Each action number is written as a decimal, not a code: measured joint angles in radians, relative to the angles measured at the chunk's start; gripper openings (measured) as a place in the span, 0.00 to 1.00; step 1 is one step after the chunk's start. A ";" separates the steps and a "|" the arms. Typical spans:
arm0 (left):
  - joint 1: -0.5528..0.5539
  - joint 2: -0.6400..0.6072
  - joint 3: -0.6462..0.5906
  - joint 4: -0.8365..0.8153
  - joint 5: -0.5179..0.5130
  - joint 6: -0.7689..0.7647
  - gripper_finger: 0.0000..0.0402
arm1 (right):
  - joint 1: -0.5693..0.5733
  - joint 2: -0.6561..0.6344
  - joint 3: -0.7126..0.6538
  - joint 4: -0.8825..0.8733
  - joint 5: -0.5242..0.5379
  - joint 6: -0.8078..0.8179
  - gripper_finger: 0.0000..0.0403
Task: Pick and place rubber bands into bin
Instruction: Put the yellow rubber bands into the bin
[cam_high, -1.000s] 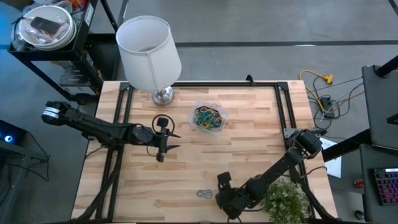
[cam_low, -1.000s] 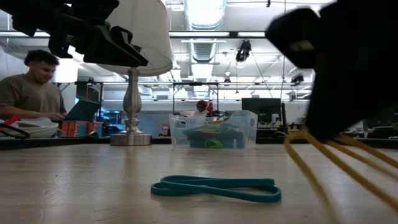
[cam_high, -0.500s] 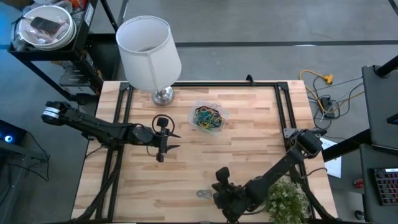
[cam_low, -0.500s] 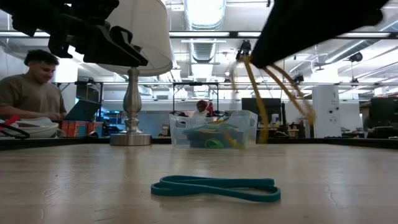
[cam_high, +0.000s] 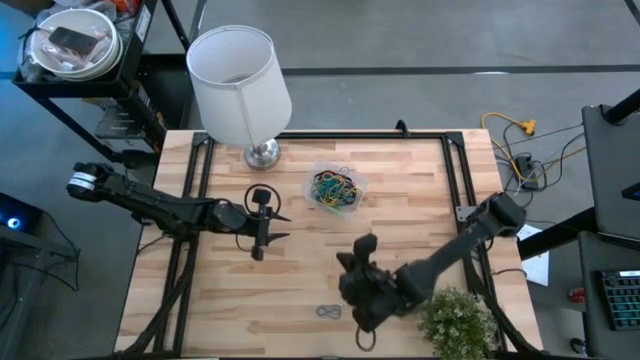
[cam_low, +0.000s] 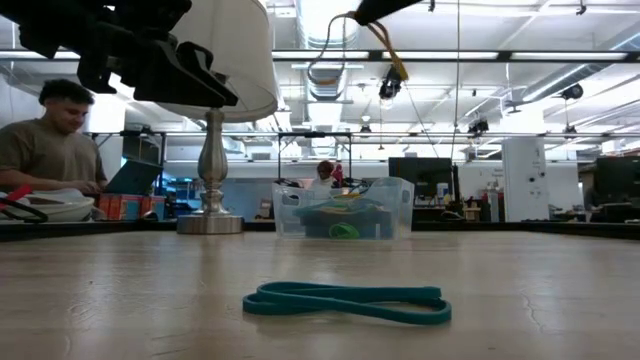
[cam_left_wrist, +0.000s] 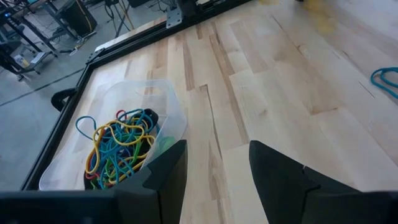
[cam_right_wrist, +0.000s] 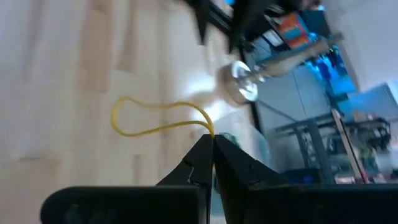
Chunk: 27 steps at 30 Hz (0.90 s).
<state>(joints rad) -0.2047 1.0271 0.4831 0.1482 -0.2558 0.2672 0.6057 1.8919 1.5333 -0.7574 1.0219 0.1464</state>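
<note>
Nearest the low camera: a teal band (cam_low: 345, 302) lying flat on the bare desk (cam_low: 120, 300), apart from everything else, one still to be collected. Seen from above as a small loop (cam_high: 329, 312) at the desk's near edge, just beside the right arm.

Next out: right hand (cam_right_wrist: 213, 151) pinched together on a yellow band (cam_right_wrist: 163, 123), the loop dangling free from the fingertips. Lifted clear of the wood, probably so the floppy loop cannot drag or snag on the way across. In the overhead view, right hand (cam_high: 360, 262) between the near edge and the bin, nose toward the bin, so likely mid-carry. In the low view, only the fingertips and the yellow loop (cam_low: 385, 45) showing, high up.

Farther: left hand (cam_high: 262, 232) hovering over the desk beside the bin, fingers (cam_left_wrist: 168, 177) apart and holding nothing; parked out of the carrying path, by the look of it.

Farther still: clear bin (cam_high: 337, 188) near the lamp base (cam_high: 262, 153), already loaded with a tangle of rubber bands (cam_left_wrist: 119, 144) in blue, yellow, green and red. Open top, low walls, an easy target for a drop from above.

Beyond the desk: a person (cam_low: 48, 140) seated at another bench.
</note>
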 joint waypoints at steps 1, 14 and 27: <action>0.000 0.000 0.000 0.000 0.000 0.000 0.39 | -0.016 -0.011 0.000 -0.001 0.002 -0.002 0.02; 0.000 0.000 0.000 0.000 0.000 0.000 0.39 | -0.293 -0.074 0.000 -0.014 -0.042 -0.057 0.02; 0.000 0.000 0.000 -0.003 0.008 0.000 0.39 | -0.561 -0.074 -0.014 -0.024 -0.298 -0.107 0.02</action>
<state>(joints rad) -0.2050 1.0271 0.4831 0.1452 -0.2474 0.2672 0.0447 1.8179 1.5197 -0.7818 0.7236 0.0395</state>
